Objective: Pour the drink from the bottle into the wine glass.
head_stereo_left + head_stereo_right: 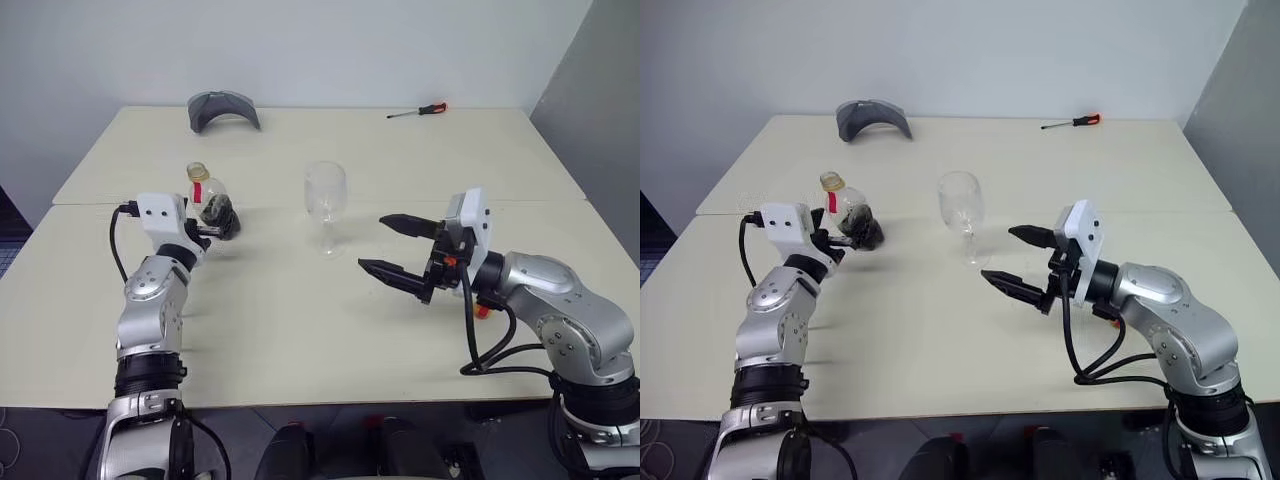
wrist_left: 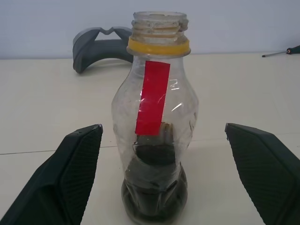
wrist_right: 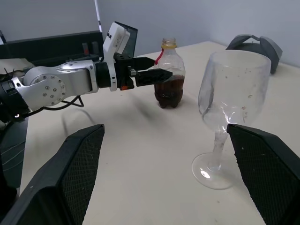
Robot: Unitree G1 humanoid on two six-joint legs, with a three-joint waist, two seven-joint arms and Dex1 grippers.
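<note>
A small clear plastic bottle [image 2: 157, 140] with a bulbous ribbed base, a red label strip and a yellow neck ring is shown standing upright on the pale desk [image 1: 300, 320], directly ahead of the left gripper [image 1: 215, 222]. No cap is seen on its threaded mouth. The fingers of the left gripper are spread wide, one on each side of the bottle's lower body; whether they touch it cannot be told. Dark brown drink [image 2: 154, 199] fills roughly the lower half of the bottle. The clear stemmed wine glass [image 1: 326, 205] is seen empty and upright, ahead of the right gripper [image 1: 392, 245], whose fingers are likewise spread and grip nothing.

The bottle is judged light, being only about half full, and its thin walls are likely to yield and slip under a hard squeeze; hold is best taken at the waist just above the ribbed base, where the wall is stiffer. The open mouth demands that it be kept upright until it is over the glass. The glass is judged fragile and top-heavy on its thin stem, and easily tipped.
</note>
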